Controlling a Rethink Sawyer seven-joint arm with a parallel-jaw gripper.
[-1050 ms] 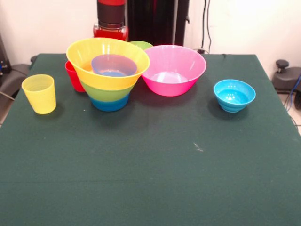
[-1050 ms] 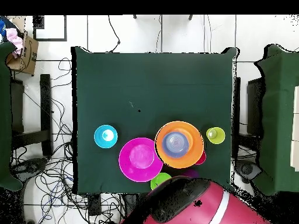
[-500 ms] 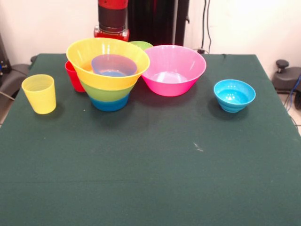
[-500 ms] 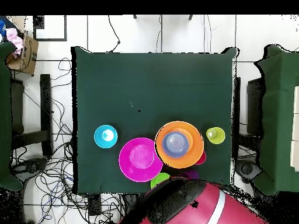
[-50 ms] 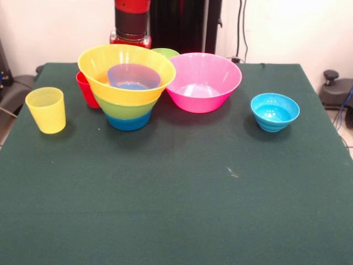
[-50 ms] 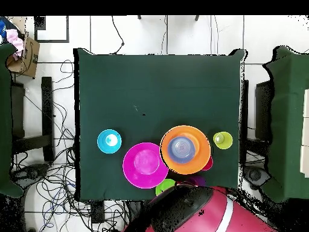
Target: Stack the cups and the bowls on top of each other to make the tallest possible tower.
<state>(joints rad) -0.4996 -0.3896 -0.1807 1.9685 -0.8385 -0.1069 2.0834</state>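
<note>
Gripper is not showing in either view; only the arm (image 6: 193, 211) is hanging over the table's edge. The tower (image 5: 127, 88) is sitting nested for support, pink bowl (image 5: 203, 81) touching it, yellow cup (image 5: 46, 109) and blue bowl (image 5: 274, 111) waiting apart.

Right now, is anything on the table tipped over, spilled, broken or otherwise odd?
Nothing stands out. The tower, pink bowl, blue bowl and yellow cup all sit upright and look intact. The red cup is mostly hidden behind the tower. Only a small pale fleck marks the cloth.
</note>
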